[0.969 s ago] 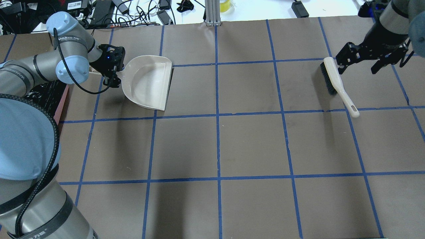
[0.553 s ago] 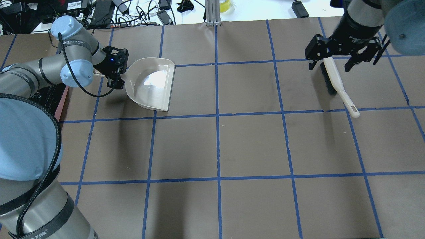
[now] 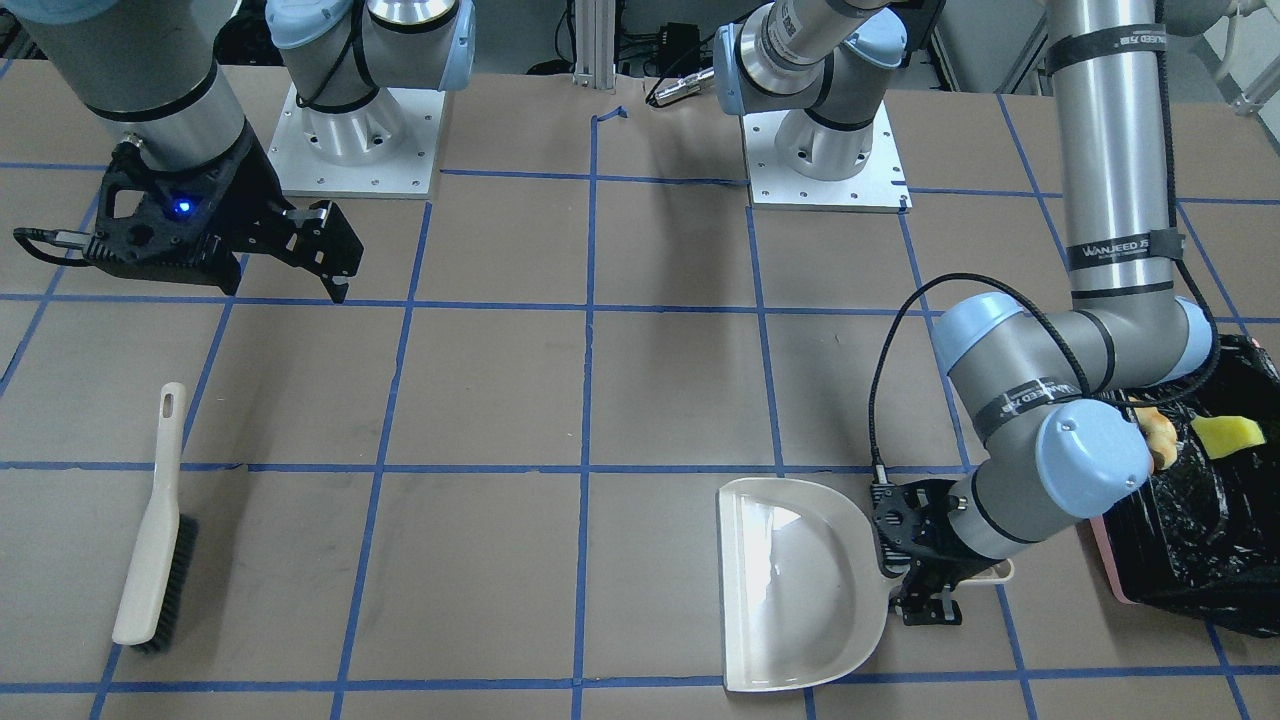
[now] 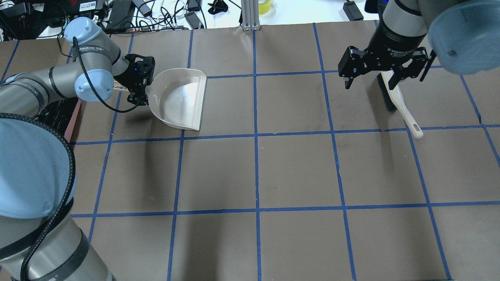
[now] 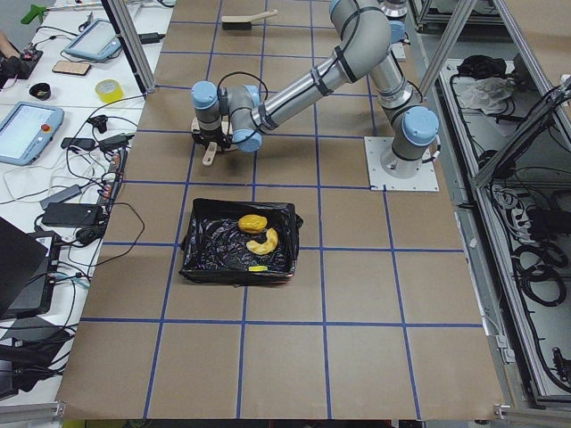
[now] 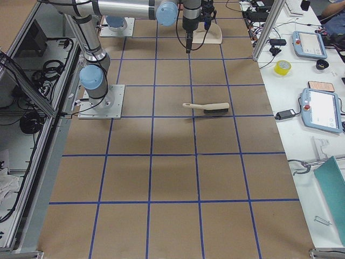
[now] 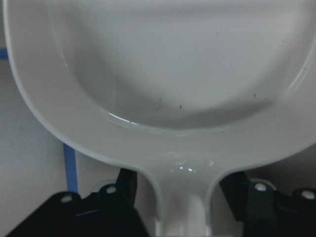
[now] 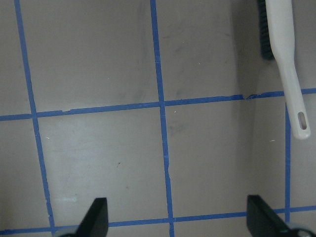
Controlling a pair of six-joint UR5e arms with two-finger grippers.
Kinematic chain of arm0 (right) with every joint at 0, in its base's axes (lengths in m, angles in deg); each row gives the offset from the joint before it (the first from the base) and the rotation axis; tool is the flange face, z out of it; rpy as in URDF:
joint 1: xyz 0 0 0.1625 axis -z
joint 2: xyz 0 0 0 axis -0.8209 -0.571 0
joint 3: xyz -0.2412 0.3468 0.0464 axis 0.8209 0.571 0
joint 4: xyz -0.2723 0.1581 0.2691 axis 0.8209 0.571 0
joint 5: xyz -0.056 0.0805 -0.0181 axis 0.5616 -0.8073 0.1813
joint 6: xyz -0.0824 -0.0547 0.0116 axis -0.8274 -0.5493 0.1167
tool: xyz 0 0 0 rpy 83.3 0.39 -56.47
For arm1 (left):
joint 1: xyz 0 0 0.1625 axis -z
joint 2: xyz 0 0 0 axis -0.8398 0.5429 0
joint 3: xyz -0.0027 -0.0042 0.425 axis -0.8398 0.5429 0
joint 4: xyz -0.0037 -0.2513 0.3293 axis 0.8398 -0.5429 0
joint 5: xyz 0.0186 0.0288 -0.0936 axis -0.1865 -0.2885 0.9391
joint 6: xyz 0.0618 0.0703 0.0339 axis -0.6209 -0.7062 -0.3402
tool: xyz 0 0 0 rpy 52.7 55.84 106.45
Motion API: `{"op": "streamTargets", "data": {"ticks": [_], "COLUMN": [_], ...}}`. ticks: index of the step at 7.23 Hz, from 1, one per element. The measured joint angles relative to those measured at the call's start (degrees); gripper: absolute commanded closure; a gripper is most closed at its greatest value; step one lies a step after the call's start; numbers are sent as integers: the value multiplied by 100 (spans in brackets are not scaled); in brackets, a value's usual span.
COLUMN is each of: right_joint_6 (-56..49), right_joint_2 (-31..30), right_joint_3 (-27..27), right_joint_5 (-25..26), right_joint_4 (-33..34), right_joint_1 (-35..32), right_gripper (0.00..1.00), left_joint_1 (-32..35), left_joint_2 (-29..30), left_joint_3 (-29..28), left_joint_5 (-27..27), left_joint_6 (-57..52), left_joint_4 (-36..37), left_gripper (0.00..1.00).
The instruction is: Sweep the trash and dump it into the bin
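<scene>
The bin [image 5: 193,260], pink with a black bag, holds all the trash: a golden-brown lump [image 5: 252,221], a beige crescent [image 5: 265,242] and a yellow-green wedge [image 3: 1228,435]. My left gripper [image 3: 925,570] is opening around the handle of the empty off-white dustpan [image 4: 180,98], which lies flat beside the bin's pink rim [image 3: 1108,560]. The wrist view shows its pan [image 7: 173,74] bare. My right gripper [image 4: 371,80] is open and empty. It hovers high beside the handle end of the brush [image 4: 395,97].
The brush [image 3: 150,540] lies alone on the brown mat, black bristles down, handle toward the robot. Blue tape lines [image 4: 256,136] cross the mat. Cables and devices [image 4: 156,15] sit along the table's far edge. Both arm bases [image 3: 350,140] stand at the robot's side.
My left gripper has slid the dustpan slightly right, away from the bin. My right gripper, open throughout, has swung left to beside the brush's handle end.
</scene>
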Motion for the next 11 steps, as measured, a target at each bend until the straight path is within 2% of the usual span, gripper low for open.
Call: {"op": "streamTargets", "data": {"ticks": [2, 5, 6, 7, 9, 11], "right_joint_6": [-72, -97, -99, -99, -106, -108], "right_joint_2": [-94, -190, -197, -199, -201, -201], "right_joint_3": [3, -17, -21, -23, -24, -24], "right_joint_5": [-31, 21, 10, -12, -23, 14], "right_joint_4": [-22, -16, -10, -5, -1, -1], "right_joint_1": [-2, 1, 1, 1, 1, 1], "right_gripper": [0, 0, 0, 0, 0, 0], "left_joint_1": [356, 289, 241, 218, 203, 196], "left_joint_2": [-443, -1205, -1471, -1743, -2270, -2836], "left_joint_3": [-86, -150, -158, -159, -155, -131], "left_joint_5": [-33, -191, -218, -254, -557, -939], "left_joint_6": [1271, 1701, 2171, 2980, 4853, 6085], "left_joint_4": [-577, -1619, -1886, -2112, -2619, -3347], "left_gripper": [34, 33, 31, 25, 25, 25]}}
